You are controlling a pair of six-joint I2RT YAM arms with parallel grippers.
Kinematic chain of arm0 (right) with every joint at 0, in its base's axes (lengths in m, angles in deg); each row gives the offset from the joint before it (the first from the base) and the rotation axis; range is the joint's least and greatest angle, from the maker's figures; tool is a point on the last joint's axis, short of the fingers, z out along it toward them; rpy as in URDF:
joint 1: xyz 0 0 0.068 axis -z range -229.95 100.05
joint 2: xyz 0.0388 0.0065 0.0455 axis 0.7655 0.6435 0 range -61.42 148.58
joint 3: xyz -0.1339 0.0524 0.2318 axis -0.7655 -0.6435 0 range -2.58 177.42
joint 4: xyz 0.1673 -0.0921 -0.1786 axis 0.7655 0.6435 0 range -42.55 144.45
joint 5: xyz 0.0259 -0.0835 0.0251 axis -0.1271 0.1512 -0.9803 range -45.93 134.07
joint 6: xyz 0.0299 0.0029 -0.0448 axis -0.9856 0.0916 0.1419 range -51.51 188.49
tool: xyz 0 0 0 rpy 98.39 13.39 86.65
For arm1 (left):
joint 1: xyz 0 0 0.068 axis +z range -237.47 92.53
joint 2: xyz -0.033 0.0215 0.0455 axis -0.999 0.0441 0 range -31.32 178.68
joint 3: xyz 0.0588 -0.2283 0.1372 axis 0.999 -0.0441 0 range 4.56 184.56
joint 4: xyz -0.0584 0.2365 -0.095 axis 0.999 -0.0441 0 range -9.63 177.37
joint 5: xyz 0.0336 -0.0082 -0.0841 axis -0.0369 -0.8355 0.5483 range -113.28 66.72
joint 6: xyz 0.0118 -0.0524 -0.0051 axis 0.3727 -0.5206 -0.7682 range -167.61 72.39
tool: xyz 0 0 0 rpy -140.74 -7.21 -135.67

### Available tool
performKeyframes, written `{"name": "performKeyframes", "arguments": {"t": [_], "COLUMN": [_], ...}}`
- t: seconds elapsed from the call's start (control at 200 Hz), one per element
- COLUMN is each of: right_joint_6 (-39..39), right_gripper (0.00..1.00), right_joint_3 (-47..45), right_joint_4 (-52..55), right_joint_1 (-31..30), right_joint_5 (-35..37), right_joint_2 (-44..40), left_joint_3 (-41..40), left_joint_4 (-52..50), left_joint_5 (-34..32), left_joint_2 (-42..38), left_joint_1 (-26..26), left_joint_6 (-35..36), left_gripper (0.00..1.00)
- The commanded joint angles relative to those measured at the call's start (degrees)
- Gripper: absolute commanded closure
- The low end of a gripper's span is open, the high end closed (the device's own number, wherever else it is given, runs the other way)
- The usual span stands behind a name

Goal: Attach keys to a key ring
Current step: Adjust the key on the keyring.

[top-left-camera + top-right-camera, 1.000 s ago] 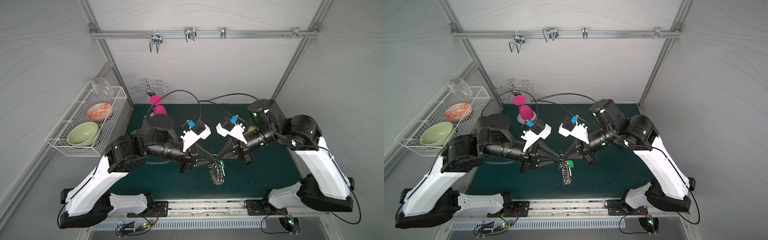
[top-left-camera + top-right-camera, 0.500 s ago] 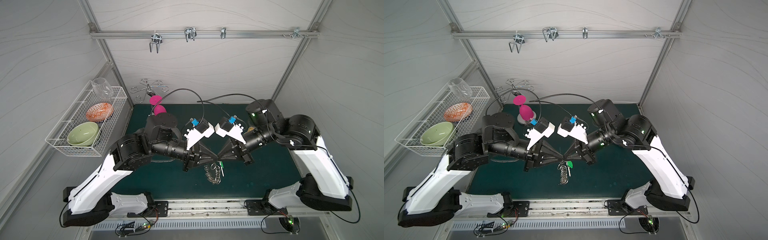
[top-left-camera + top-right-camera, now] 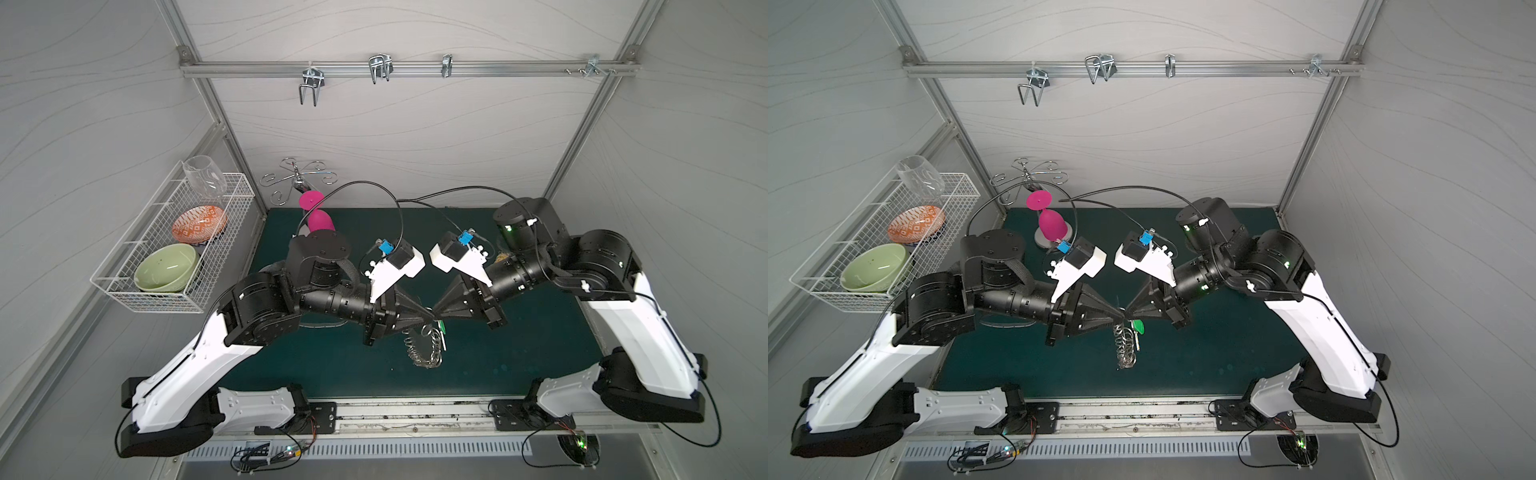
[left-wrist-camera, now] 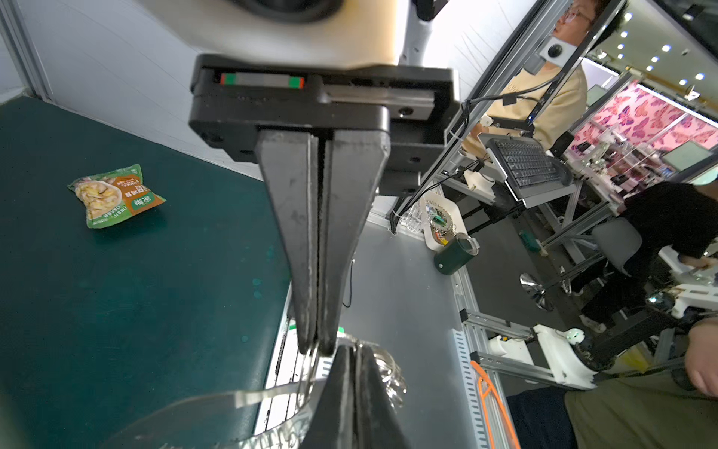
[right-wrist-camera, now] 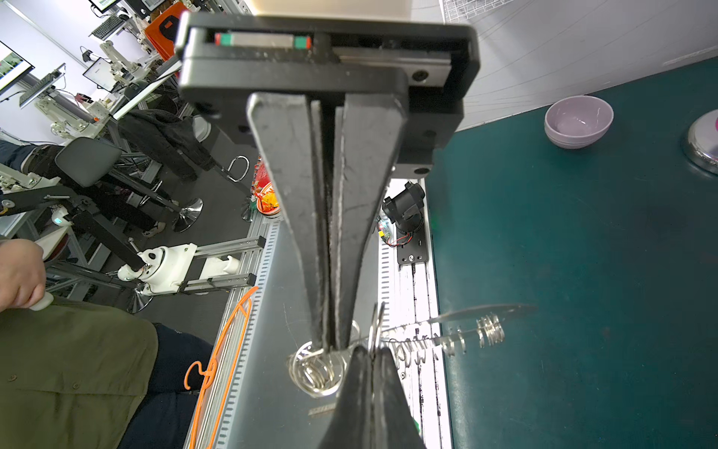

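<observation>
The stereo head hangs high over the front of the cell, looking down and inward at the grey back wall. Both top views take in the whole dark green table mat and both arms from far off, differing only by a slight sideways shift.

The left wrist camera rides right behind the left gripper, peering down its black jaws across the mat toward the open front and the room outside. The right wrist camera sits just as close behind the right gripper, likewise facing the front.

Each wrist view catches the opposite gripper's tips and the key ring, a flat clear oval plate rimmed with silver wire rings. Both top views show it small between the arms.
</observation>
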Motion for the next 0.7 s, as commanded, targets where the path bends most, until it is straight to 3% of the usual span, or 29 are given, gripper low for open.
{"name": "performKeyframes", "arguments": {"t": [0.0,0.565,0.695], "right_joint_6": [-0.6,-0.6,-0.3], "right_gripper": [1.0,1.0,1.0], "right_joint_3": [0.3,0.5,0.3], "right_joint_4": [-2.2,-2.3,-2.1], "right_joint_1": [-0.3,-0.3,-0.2], "right_joint_5": [-1.3,-1.2,0.3], "right_joint_2": [-1.5,-2.0,-2.8], "left_joint_3": [0.2,-0.4,-0.7], "left_joint_4": [4.4,4.1,4.3], "left_joint_5": [-0.3,-0.1,-1.6], "left_joint_2": [-0.9,-1.1,-1.7], "left_joint_1": [0.0,0.0,0.0], "left_joint_6": [-0.4,-1.1,-1.1], "left_gripper": [1.0,1.0,0.69]}}
